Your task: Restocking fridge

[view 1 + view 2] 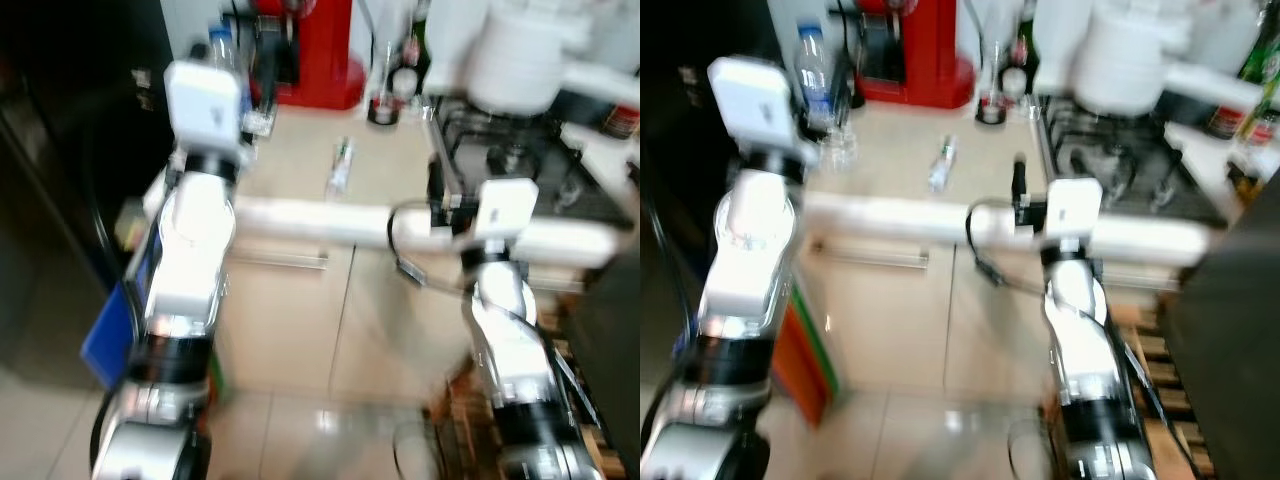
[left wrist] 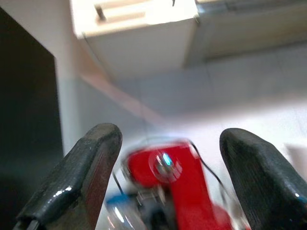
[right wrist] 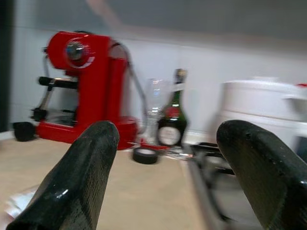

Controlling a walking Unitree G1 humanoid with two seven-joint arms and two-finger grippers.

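Note:
The pictures are blurred. A black fridge [image 1: 60, 160] stands at the left, next to a beige counter [image 1: 300, 170]. A clear water bottle with a blue cap [image 1: 815, 75] stands at the counter's back left. A rolled-up plastic packet lies mid-counter. My left gripper [image 2: 168, 143] is raised over the counter's left end, open and holding nothing. My right gripper [image 3: 165, 139] is held low over the counter's right part beside the stove, open, with nothing between its fingers. A black finger [image 1: 1020, 180] shows ahead of the right wrist.
A red coffee machine [image 3: 91, 86] stands at the back of the counter, with a tall glass [image 3: 156, 103], a dark bottle [image 3: 172, 120] and a tape roll [image 3: 145, 155] beside it. A gas stove [image 1: 520, 160] with a white pot [image 1: 520, 55] is on the right. Cupboard doors [image 1: 290, 320] lie below.

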